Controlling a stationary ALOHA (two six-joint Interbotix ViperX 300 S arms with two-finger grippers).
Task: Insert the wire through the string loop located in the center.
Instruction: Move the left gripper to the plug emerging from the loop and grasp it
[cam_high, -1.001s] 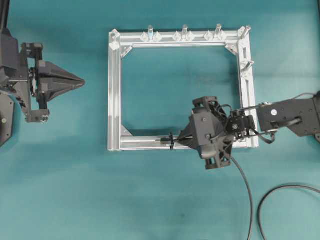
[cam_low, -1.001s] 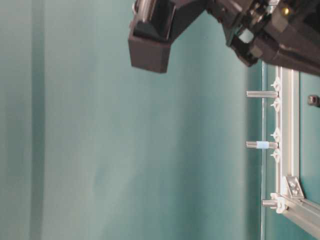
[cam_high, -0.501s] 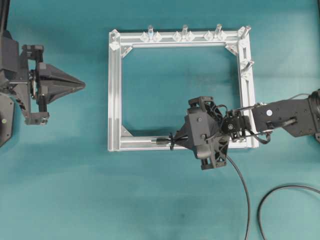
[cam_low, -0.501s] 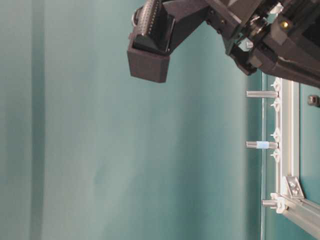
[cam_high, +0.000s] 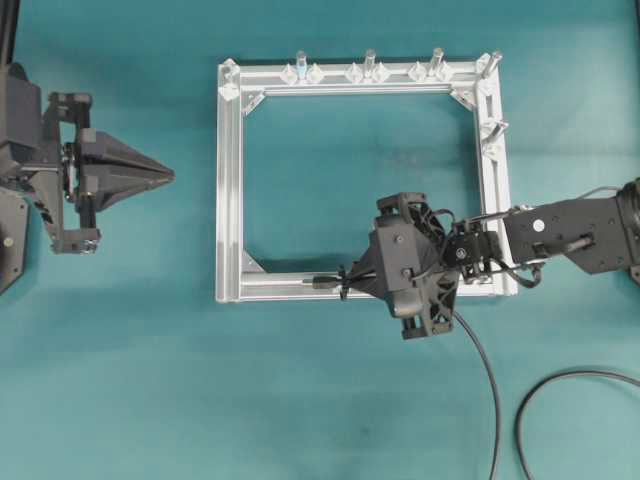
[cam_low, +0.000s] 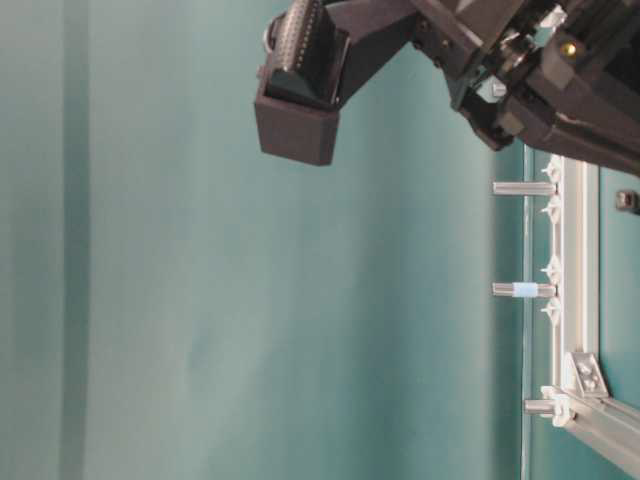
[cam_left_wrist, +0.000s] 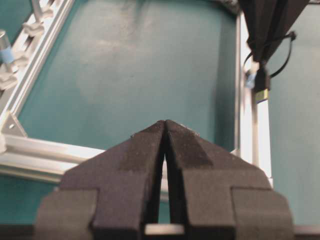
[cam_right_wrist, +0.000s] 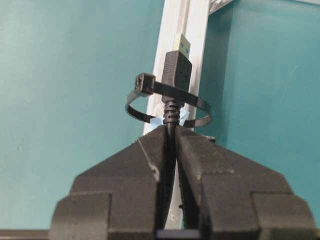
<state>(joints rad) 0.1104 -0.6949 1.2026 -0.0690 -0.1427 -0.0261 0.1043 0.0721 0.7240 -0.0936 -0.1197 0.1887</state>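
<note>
Overhead | right hand (cam_high: 347, 281) grips wire (cam_high: 481, 365), nudged left (plug inside string loop (cam_right_wrist: 167, 102)) | left hand (cam_high: 168, 174) closed

Teal table (cam_high: 330, 400); aluminium frame (cam_high: 229, 200); cable (cam_high: 540, 395)

I am working in what looks like a robotics lab: a plain teal worktop (cam_high: 330, 400), a square silver aluminium extrusion frame (cam_high: 229, 190) as a test fixture, and two black jointed robot arms (cam_high: 575, 232) with trailing cable.
</note>
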